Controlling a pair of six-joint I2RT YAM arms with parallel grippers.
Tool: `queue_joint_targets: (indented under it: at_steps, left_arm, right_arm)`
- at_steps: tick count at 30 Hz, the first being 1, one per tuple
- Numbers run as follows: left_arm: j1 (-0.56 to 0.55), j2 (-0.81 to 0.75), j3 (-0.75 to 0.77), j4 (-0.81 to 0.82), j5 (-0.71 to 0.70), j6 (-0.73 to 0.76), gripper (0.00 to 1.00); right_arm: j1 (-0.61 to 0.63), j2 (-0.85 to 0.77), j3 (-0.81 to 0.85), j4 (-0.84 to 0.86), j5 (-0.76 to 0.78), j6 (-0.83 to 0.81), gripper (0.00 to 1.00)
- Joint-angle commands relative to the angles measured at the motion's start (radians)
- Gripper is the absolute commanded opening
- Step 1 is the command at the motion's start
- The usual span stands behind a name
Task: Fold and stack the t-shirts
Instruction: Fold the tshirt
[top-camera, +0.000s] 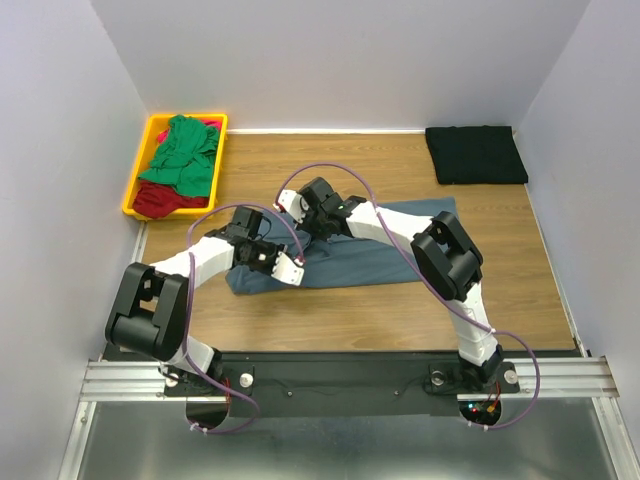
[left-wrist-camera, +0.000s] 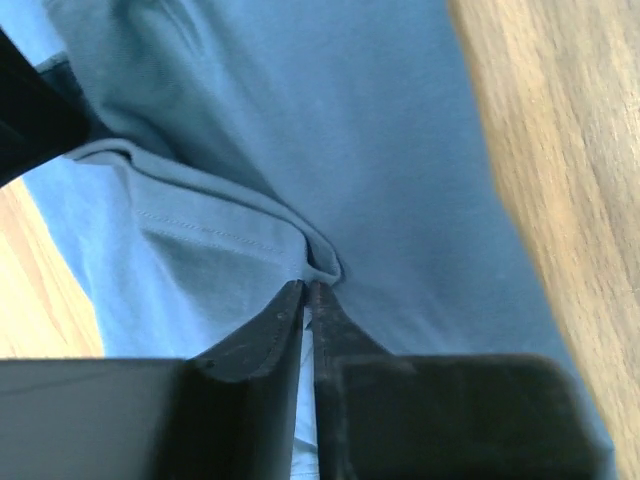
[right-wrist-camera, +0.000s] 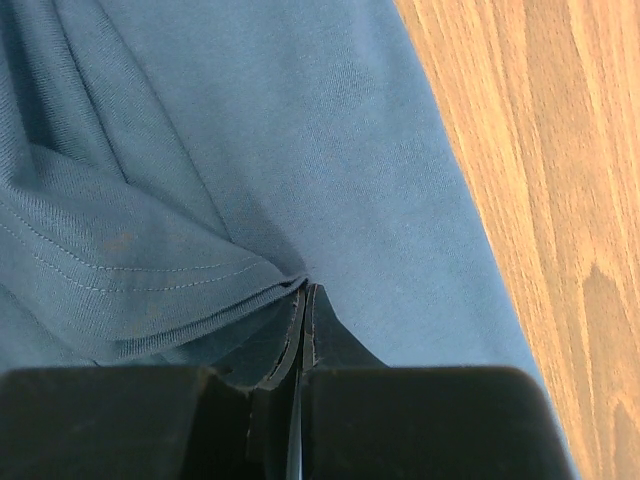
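Altogether there are five shirts and two hands. The slate blue-grey t-shirt (top-camera: 385, 258) lies spread across the middle of the worktop (top-camera: 500, 300), rumpled at its left end, where both arms meet over it. The black t-shirt (top-camera: 476, 154) sits folded flat in the far right corner, well apart from the others. The green t-shirt (top-camera: 185, 155) is heaped on the two red t-shirts (top-camera: 158, 200) inside the one yellow tray (top-camera: 133, 188) at the far left. The left hand (left-wrist-camera: 308, 290) has its fingers pressed together with almost no gap, pinching a raised ridge of the slate blue-grey t-shirt where a stitched hem runs up to the tips. The right hand (right-wrist-camera: 303, 295) is likewise clamped tight, gripping a folded, double-stitched edge of the same shirt, with bare wood showing just beside the cloth on its right.
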Motion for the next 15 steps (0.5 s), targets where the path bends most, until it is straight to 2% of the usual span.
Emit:
queue_joint_targets:
  at_steps: [1,3,9,15]
  left_arm:
    - [-0.007,-0.001,0.057,-0.038,0.034,-0.009,0.09]
    - [-0.006,-0.004,0.072,-0.066,0.040,-0.018,0.00]
    - [0.042,-0.041,0.123,-0.139,0.088,-0.073,0.00]
    - [0.088,-0.027,0.172,-0.123,0.108,-0.153,0.00]
  right_arm:
    - [-0.004,0.000,0.044,0.004,-0.013,0.009,0.00]
    - [-0.005,-0.005,0.041,0.002,-0.012,0.009,0.01]
    - [-0.028,-0.023,0.050,0.001,-0.015,0.023,0.01]
    - [-0.033,-0.020,0.054,-0.001,-0.017,0.025,0.00]
